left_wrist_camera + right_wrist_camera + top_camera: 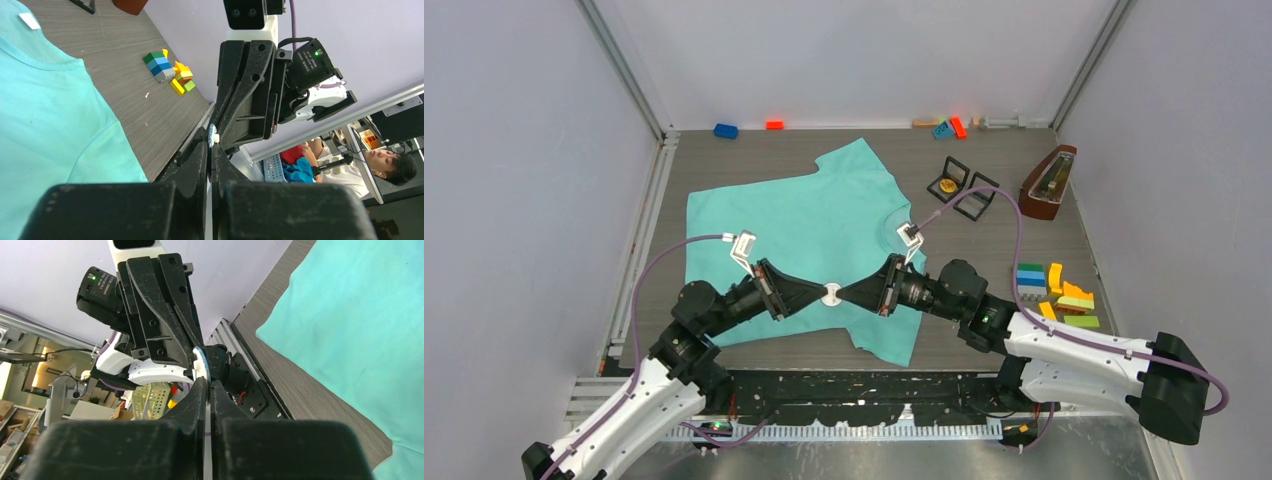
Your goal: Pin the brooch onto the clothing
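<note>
The two arms meet tip to tip above the T-shirt, which lies spread flat on the counter, directly beneath both sets of fingers and reaching well beyond them to the far side. The left fingers are pressed together, and the right fingers are drawn just as narrow. Between the two sets of tips sits the brooch, a small white round disc held up off the fabric. From the left wrist, the disc stands on edge just past the tips of that arm's own fingers, with the opposite arm's fingers right against it. The T-shirt fills the space to one side, its round neck edge showing. From the right wrist, the disc runs into the thin slit at the tips of the right fingers and touches the other arm's fingers beyond. The turquoise cloth lies off to the side. Well away to the right of the right fingers sits a cluster of coloured toy bricks. Beyond them, past the shirt's neck, stand an open black case and a wooden metronome.
</note>
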